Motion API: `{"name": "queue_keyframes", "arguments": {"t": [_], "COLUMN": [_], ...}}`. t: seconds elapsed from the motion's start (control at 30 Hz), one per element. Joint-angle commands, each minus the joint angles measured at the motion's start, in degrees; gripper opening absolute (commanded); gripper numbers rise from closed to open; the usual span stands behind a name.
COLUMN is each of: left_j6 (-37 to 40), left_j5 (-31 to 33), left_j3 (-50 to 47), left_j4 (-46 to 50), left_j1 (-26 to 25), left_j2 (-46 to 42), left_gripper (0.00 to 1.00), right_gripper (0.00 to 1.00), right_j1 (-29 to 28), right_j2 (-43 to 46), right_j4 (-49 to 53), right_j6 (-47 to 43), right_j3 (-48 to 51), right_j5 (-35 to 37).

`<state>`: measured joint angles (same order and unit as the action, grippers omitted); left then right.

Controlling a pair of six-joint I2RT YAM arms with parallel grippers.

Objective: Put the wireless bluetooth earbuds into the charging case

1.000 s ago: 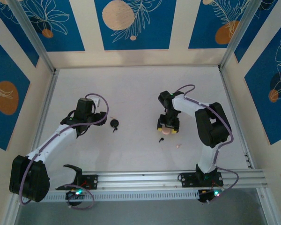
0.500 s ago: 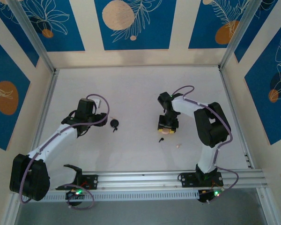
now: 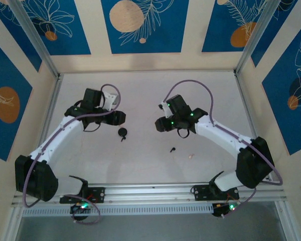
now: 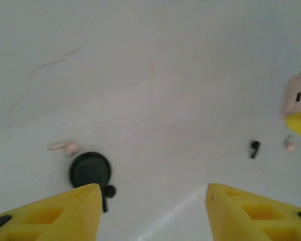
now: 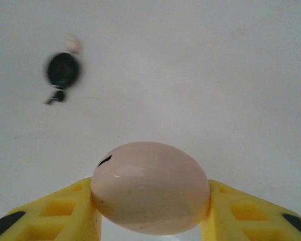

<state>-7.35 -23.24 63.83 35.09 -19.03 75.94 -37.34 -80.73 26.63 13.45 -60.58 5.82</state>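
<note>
- you are lifting the pink charging case (image 5: 150,188) off the tabletop (image 3: 140,90). the right gripper (image 3: 161,124) is clamping it across its width, one yellow finger (image 5: 72,208) pressing on each side.
- change: a second ago that gripper was sitting low over the case, right of middle and toward the near edge. now it is raised and swung in toward the tabletop's middle, with the case riding along.
- from the right wrist view the case is reading as one closed egg shape. whether the lid is open, i cannot tell.
- the left gripper (image 4: 151,193) is hanging with its fingers apart and nothing between them. it has pushed out a little toward the middle and is looking down past the black disc (image 4: 90,169).
- the black earbud (image 3: 172,149) and the pink earbud (image 3: 191,155) are lying loose toward the near edge, right of middle, near each other and unmoved.
- a second small black bud (image 4: 108,192) and a pale pink piece (image 4: 64,146) are lying just beside the disc, left of middle.
- reading: the case pickup is looking done, and no bud is seated yet. your empty left gripper is likely going to meet the right one at the held case, and the buds are tiny next to its fingers.
</note>
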Motion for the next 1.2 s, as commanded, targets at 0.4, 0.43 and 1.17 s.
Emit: {"name": "queue_keyframes", "arguments": {"t": [0.4, 0.43, 1.17], "left_j6": [0.2, 0.7, 2.3], "left_j5": [-24.1, -24.4, -24.5], "left_j3": [8.7, 8.5, 8.9], "left_j4": [12.4, 12.9, 15.8], "left_j1": [-0.7, -0.7, -2.8], "left_j2": [-0.5, -0.5, 2.2], "left_gripper": [0.54, 0.54, 0.50], "right_gripper": [0.44, 0.43, 0.43], "right_j1": [-12.6, -12.9, -16.8], "right_j2": [3.8, 3.8, 1.0], "right_j4": [-18.0, -18.7, -20.9], "right_j6": [-22.1, -22.6, -27.4], "right_j3": [2.2, 2.2, -1.6], "right_j5": [3.7, 3.9, 7.0]}}
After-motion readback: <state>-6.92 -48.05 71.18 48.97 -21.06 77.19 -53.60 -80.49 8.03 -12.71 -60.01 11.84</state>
